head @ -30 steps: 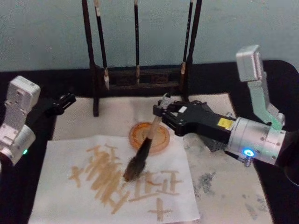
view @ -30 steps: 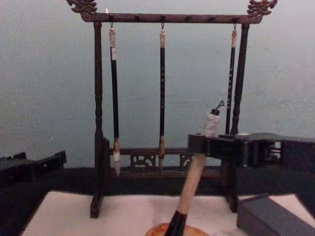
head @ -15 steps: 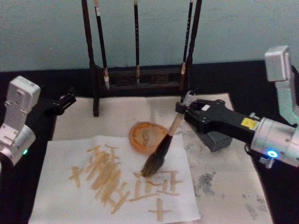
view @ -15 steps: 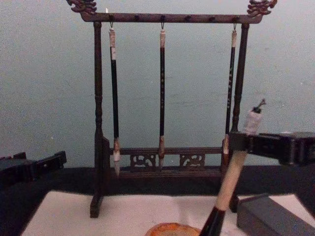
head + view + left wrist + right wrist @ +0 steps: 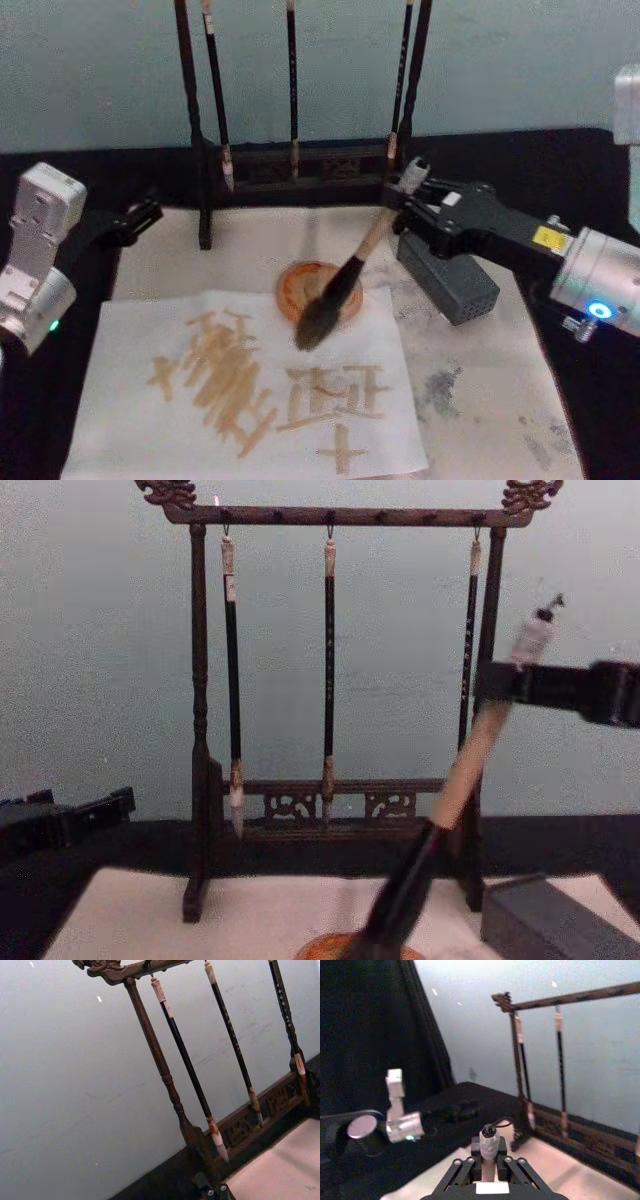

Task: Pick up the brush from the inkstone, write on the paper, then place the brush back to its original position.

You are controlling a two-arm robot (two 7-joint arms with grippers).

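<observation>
- Step: tan strokes are already on the paper (image 5: 130,425); writing is judged done and the return to be in hand.
- The brush (image 5: 352,268) is held by the right gripper (image 5: 408,192), fingers clamped on the upper handle just below the cap.
- The brush is tilted, cap far-right, bristles near-left over the near edge of the dish (image 5: 292,290); whether they touch cannot be told.
- The left gripper (image 5: 135,218) is parked far left, off the paper.
- Next: the rest spot is judged to be the dish or the block (image 5: 455,288) right of it; which one cannot be told. The bristles are to be lowered gently, the shaft laid down, then the fingers opened.
- Brush: bushy grey-brown bristles, glossy black lower shaft, pale tan handle, whitish cap with a small loop.
- Paper: thin, off-white, flat on a pale mat (image 5: 480,395) with grey blotches.
- Dish: round, shallow, orange.
- Block: grey, boxy.
- Stand (image 5: 198,730): dark carved wood, three slim brushes (image 5: 329,660) hung from it.
</observation>
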